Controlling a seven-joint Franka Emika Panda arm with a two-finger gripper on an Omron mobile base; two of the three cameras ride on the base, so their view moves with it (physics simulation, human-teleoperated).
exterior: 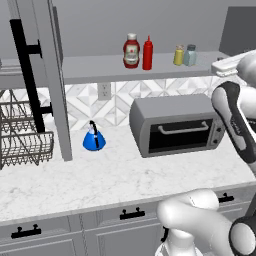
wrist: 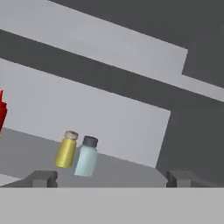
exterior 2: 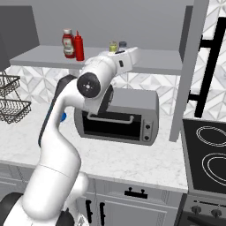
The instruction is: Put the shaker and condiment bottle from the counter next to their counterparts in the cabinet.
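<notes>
1. Marbled counter (exterior: 100, 175) carries a toaster oven (exterior: 177, 125), a blue kettle (exterior: 93, 137) and a wire rack (exterior: 22, 135).
2. Cabinet (exterior: 150, 70): door swung wide, black bar handle (exterior: 27, 80) at left.
3. Shelf contents, left to right: ketchup bottle (exterior: 131, 51), touching or just beside the red squeeze bottle (exterior: 147, 53); well apart from these, yellow shaker (exterior: 178, 55), then grey-teal shaker (exterior: 190, 55), the two side by side.
4. Hand view: both shakers upright, yellow (wrist: 66, 149) beside grey-teal (wrist: 86, 156).
5. Gripper (wrist: 111, 178): fingers spread wide, empty, apart from the shakers.
6. Arm (exterior 2: 95, 84) raised to shelf height.
</notes>
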